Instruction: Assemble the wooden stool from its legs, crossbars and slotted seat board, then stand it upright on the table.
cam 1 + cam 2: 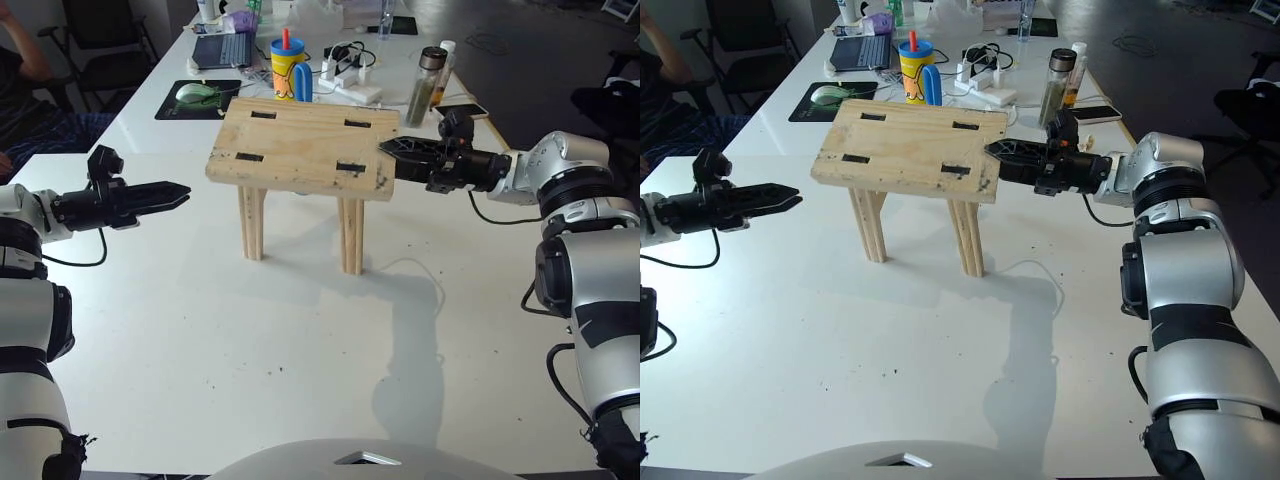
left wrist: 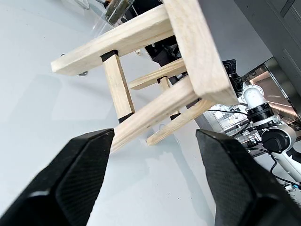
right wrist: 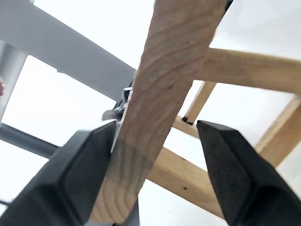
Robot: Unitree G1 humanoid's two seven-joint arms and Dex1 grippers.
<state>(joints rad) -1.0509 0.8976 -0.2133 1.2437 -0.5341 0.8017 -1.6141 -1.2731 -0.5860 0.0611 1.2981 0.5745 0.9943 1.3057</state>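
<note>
white worktop (image 1: 300, 340) carries the stool (image 1: 300, 182); a cup (image 1: 288, 70), a bottle (image 1: 428, 85) and a mouse (image 1: 195, 93) lie behind it.

status: the stool is tilted towards the front, not yet level on its legs (image 1: 350, 235). the slotted seat board (image 1: 300, 140) sits on top, and crossbars (image 2: 153, 81) join the legs beneath. assembly appears complete.

right gripper (image 1: 390, 155): fingers spread, straddling the right edge of the seat board, not clamped.

left gripper (image 1: 180, 193): fingers parted, empty, well apart from the stool on its left side.

left to do, as judged: set the stool level, then back the right gripper off the seat edge without tipping the stool.
</note>
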